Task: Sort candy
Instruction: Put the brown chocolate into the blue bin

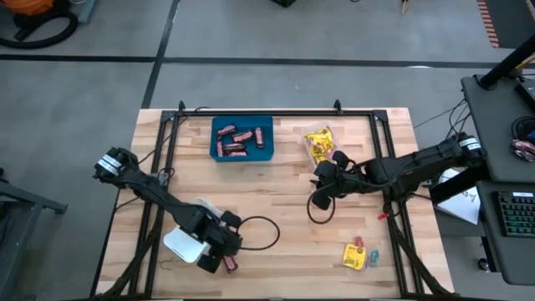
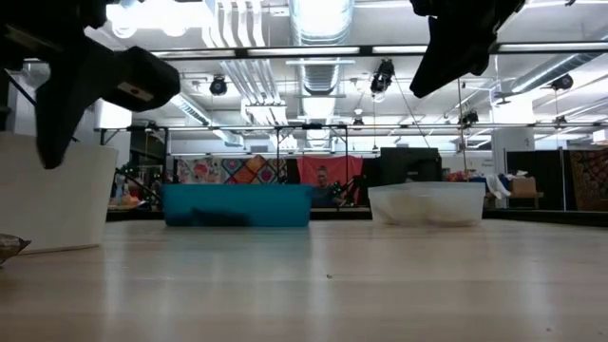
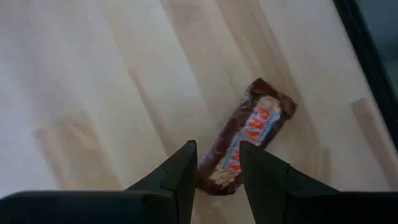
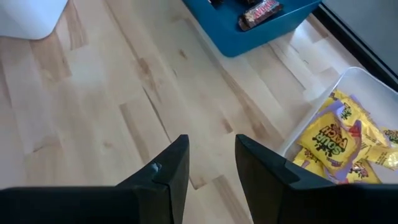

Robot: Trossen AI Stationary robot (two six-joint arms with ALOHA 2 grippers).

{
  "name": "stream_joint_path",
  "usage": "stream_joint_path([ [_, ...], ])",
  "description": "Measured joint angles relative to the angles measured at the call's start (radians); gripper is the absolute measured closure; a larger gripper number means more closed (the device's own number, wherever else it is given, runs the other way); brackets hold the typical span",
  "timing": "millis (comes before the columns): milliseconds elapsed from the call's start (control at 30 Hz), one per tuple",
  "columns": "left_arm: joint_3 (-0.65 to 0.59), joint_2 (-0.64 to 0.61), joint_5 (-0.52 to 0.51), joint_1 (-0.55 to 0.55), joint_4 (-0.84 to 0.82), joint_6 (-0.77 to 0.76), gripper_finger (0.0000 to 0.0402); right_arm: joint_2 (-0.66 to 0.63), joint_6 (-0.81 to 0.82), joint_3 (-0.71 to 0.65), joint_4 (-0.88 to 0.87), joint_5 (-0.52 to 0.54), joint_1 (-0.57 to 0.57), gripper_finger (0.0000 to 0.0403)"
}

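Observation:
A brown-red mini bar (image 3: 249, 140) lies flat on the wood near the table's front left (image 1: 231, 265). My left gripper (image 3: 217, 165) hovers over it, pointing steeply down and open, one fingertip on each side of the bar's nearer end; in the high view the gripper (image 1: 222, 259) is beside the white tray (image 1: 182, 244). My right gripper (image 4: 211, 158) is open and holds nothing, up over the table's middle right (image 1: 322, 186), close to the clear tray of yellow packets (image 4: 339, 140). More bars lie in the blue tray (image 1: 242, 138).
A yellow packet and tiny pastel sweets (image 1: 357, 255) lie loose at the front right. Blue tray (image 2: 237, 204) and clear tray (image 2: 427, 202) stand along the far side, white tray (image 2: 57, 195) at the near left. A black cable loop (image 1: 266, 234) hangs from each of my wrists.

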Motion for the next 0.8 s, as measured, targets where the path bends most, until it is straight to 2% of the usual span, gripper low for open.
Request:
stream_joint_path([
  [533, 0.001, 0.023, 0.007, -0.033, 0.088, -0.061, 0.0297, 0.000, 0.012, -0.001, 0.000, 0.000, 0.030, 0.0275],
  [800, 0.001, 0.023, -0.034, -0.044, 0.149, -0.079, 0.0297, 0.000, 0.012, -0.001, -0.002, 0.000, 0.032, 0.0275],
])
